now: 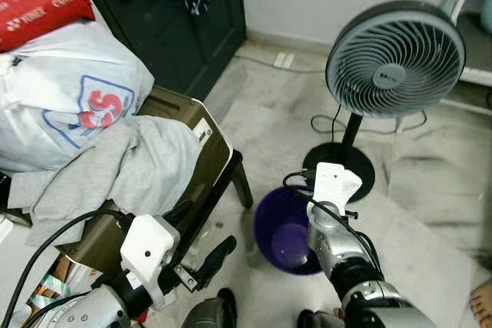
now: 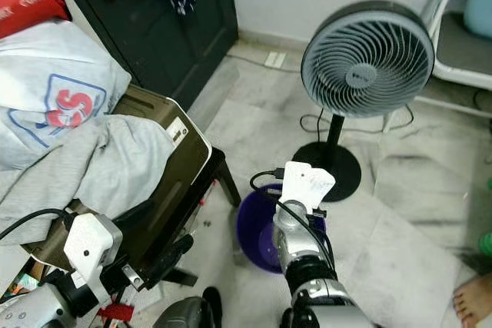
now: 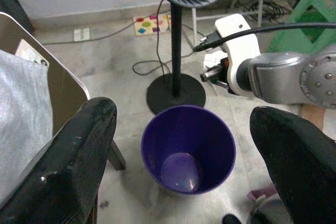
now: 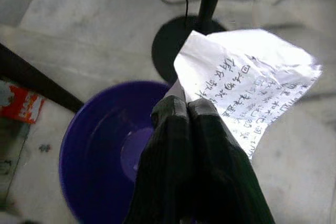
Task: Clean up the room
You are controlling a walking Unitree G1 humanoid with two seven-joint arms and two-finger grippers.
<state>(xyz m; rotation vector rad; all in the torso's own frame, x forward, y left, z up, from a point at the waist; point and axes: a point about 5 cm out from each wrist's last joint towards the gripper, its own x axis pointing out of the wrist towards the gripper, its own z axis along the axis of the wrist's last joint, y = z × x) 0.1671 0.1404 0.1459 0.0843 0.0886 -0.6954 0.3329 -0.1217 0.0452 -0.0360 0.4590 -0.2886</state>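
Step in hand, as I judged it: binning a scrap of litter, w/ the drop not yet made. The standing fan (image 1: 395,59) stood just behind the purple bin (image 3: 187,150), which sat on the floor beside the chair (image 1: 198,160) piled w/ clothes. The right tool (image 4: 187,109) was pinched tight on a corner of the written paper (image 4: 249,85), held above the bin's rim on the fan side. Next: shift further over the opening, then let go. The left tool (image 3: 184,145) hung wide, holding nothing, pointed at the bin.
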